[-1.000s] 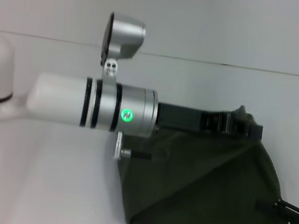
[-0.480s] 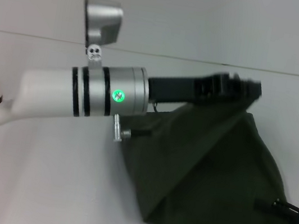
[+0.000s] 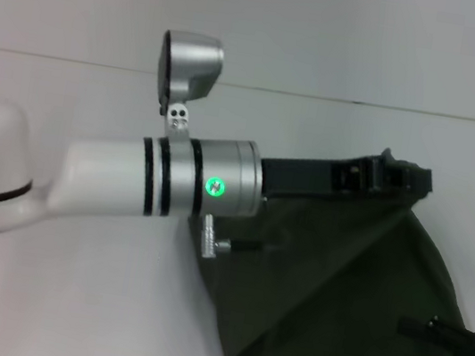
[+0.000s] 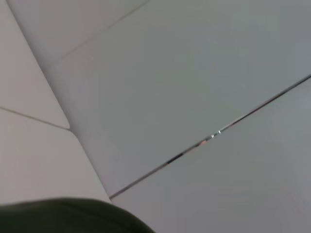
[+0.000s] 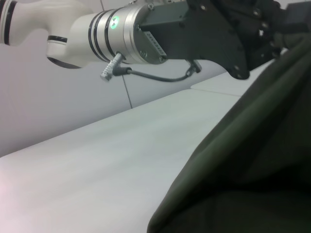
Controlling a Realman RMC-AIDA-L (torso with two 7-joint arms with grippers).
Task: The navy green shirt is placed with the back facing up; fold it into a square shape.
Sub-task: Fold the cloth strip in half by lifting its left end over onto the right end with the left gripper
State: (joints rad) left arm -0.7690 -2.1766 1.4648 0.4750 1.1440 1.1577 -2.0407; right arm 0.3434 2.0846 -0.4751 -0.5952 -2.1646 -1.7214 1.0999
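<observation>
The navy green shirt [image 3: 338, 284] is a dark olive cloth, partly folded and pulled up into a tent shape at the right of the white table. My left gripper [image 3: 400, 178] reaches across from the left and is shut on the shirt's upper edge, holding it above the table. The right wrist view shows that gripper [image 5: 252, 34] pinching the shirt [image 5: 252, 160]. A strip of the shirt [image 4: 73, 216] shows in the left wrist view. My right gripper [image 3: 391, 351] is open at the shirt's near right edge, low by the table.
The white table [image 3: 65, 295] spreads to the left and front of the shirt. A seam line [image 3: 322, 98] runs across the back. My left forearm [image 3: 163, 189] with its silver camera housing [image 3: 187, 66] spans the middle of the head view.
My left gripper first rose and swung left with the shirt's edge, then came back down and right. The shirt's near left corner slid right. The right gripper stayed nearly still.
</observation>
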